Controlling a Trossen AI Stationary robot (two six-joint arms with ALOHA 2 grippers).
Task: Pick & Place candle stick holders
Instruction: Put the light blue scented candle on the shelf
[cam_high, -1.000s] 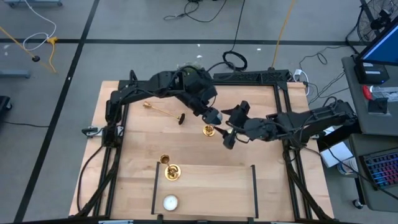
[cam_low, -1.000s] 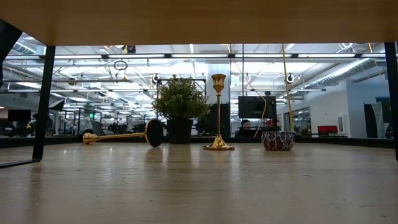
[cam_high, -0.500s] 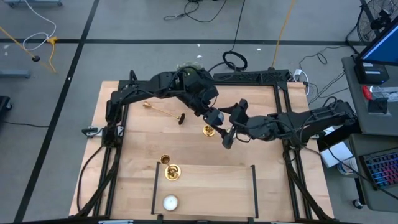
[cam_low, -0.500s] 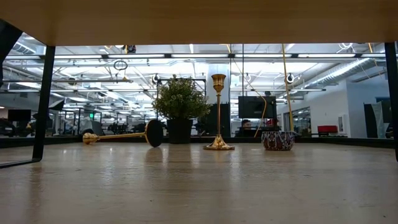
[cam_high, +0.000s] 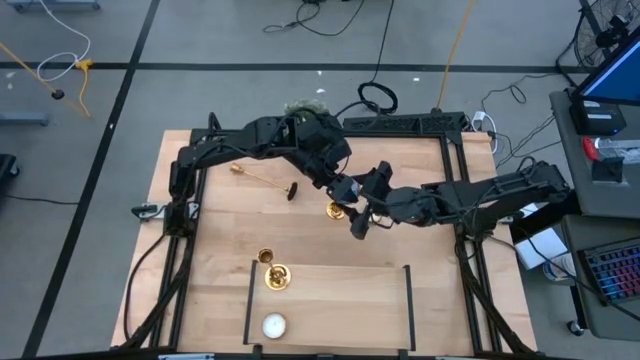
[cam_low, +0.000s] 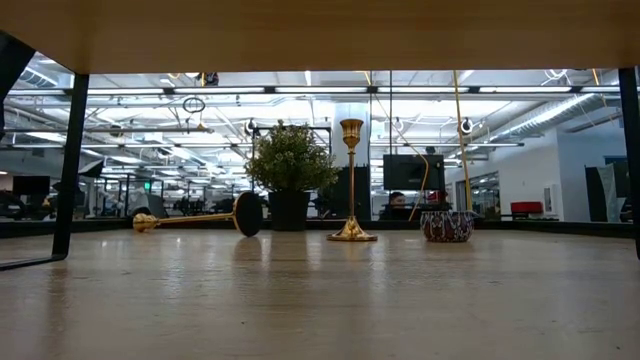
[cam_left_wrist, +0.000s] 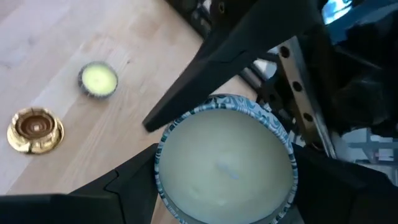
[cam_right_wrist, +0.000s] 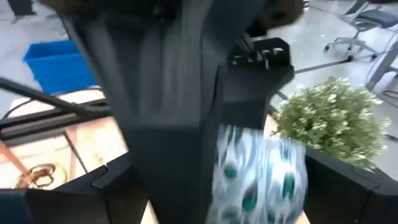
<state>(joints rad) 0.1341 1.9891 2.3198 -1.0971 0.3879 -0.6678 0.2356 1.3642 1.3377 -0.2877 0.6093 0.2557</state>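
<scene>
The right gripper (cam_high: 360, 222) has moved closer to the candle jar in the left gripper and is now right at it, with jaws wide and empty. The left gripper (cam_high: 344, 188), holding this patterned candle jar, hangs high above the table. A grasp by the right gripper seems near, but it is not yet made

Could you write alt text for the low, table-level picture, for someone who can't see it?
An upright gold candlestick stands mid-table beside a potted plant; another candlestick lies on its side to the left, and a patterned bowl sits to the right, an office behind.
</scene>
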